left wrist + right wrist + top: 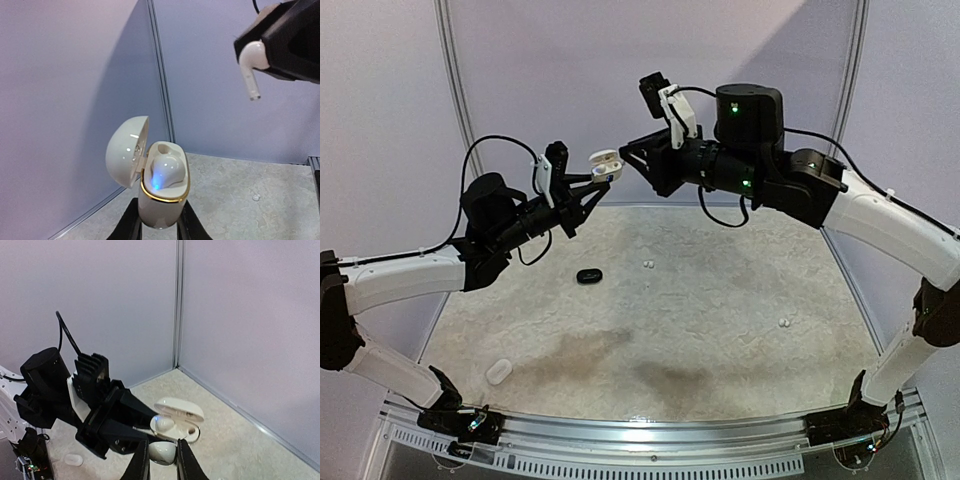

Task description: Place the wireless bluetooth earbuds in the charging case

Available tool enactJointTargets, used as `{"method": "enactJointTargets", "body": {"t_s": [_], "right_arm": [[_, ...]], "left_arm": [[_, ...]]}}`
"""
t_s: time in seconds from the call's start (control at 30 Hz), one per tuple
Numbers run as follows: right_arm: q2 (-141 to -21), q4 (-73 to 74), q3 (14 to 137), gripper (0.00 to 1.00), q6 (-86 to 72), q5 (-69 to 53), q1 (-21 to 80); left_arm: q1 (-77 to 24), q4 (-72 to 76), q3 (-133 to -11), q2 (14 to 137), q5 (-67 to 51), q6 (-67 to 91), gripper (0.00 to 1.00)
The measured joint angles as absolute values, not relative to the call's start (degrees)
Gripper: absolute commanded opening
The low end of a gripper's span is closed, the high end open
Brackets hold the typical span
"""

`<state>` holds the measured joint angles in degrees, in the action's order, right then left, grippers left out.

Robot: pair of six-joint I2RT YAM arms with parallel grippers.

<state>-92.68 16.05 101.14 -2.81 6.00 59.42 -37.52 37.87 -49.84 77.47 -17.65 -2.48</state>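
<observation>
Left gripper (pixel 594 176), raised above the table (pixel 740 300), with both fingers (pixel 131 222) clenched on the lower body of the white charging case (pixel 160 197). The case stands upright between the fingertips, gold-rimmed mouth facing up and away from the wrist. Its lid (pixel 126 150) is hinged open to the left of the fingers.

A seated earbud (pixel 165 170), white and lit by a small blue glow, fills the nearer well of the case. The further socket (pixel 163 148) is a dark recess just behind it.

Right gripper (pixel 163 460), also raised, has its fingers (pixel 142 462) pinched on the bulb of a white held earbud (pixel 161 452). In the left wrist view this earbud's stem hangs down and clear of the black fingertips. The bud sits just beyond and above the case mouth, near it but apart. The top view does not resolve it.

Well below both sets of fingers, on the table:
- a black case (pixel 589 275) beneath the left gripper
- a pair of loose earbuds (pixel 648 265) just beside that black case
- a pair of loose earbuds (pixel 783 323) under the right arm
- a white oval object (pixel 499 372) near the left arm's base, probably a closed case
</observation>
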Motion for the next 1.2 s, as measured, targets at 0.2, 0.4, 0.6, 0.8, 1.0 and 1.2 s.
{"method": "enactJointTargets", "body": {"t_s": [0.2, 0.4, 0.6, 0.8, 1.0, 1.2], "right_arm": [[-96.14, 5.67, 100.77, 0.0, 1.98, 4.54, 59.4], [-98.0, 3.38, 100.75, 0.0, 5.3, 5.91, 59.4], [-98.78, 4.14, 100.75, 0.0, 7.81, 8.64, 59.4], [-98.78, 5.78, 100.75, 0.0, 9.32, 10.9, 59.35], [-99.31, 6.52, 100.75, 0.0, 10.11, 12.12, 59.35], [-100.16, 6.46, 100.88, 0.0, 11.07, 13.04, 59.35]], "left_arm": [[-37.6, 38.5, -49.84, 77.47, -18.17, -2.55, 0.0], [-37.63, 38.79, -49.84, 77.47, -18.44, -2.33, 0.0], [-37.63, 38.83, -49.84, 77.47, -18.46, -1.93, 0.0], [-37.63, 38.85, -49.84, 77.47, -18.46, -1.89, 0.0], [-37.63, 38.94, -49.84, 77.47, -18.44, -1.89, 0.0], [-37.65, 38.22, -49.84, 77.47, -18.35, -1.89, 0.0]]}}
